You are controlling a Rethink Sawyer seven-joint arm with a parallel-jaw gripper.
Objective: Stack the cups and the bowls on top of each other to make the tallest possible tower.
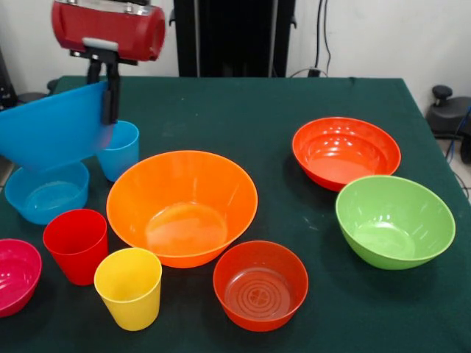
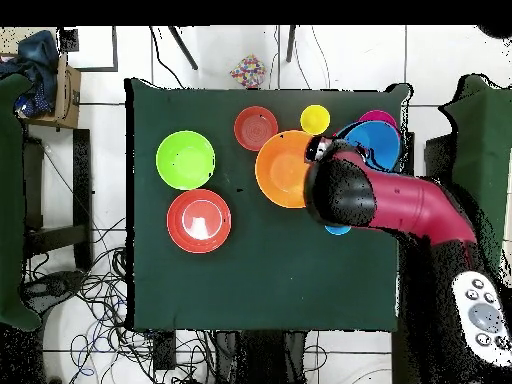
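Note:
My gripper (image 1: 104,99) is shut on the rim of the blue bowl (image 1: 51,136) and holds it tilted above the table's left side. In the overhead view the gripper (image 2: 320,151) and the blue bowl (image 2: 377,143) show beside the arm. Under the bowl stand the light blue cup (image 1: 120,151) and the small light blue bowl (image 1: 45,193). The large pale orange bowl (image 1: 182,207) sits empty in the middle. In front of it are the red cup (image 1: 75,245), the yellow cup (image 1: 129,288) and a small red-orange bowl (image 1: 260,285). The magenta bowl (image 1: 15,276) is at the left edge.
A wider red-orange bowl (image 1: 346,152) and the lime green bowl (image 1: 394,220) sit on the right of the green table (image 1: 221,110). In the overhead view the arm (image 2: 390,200) covers the red cup and part of the orange bowl (image 2: 278,168).

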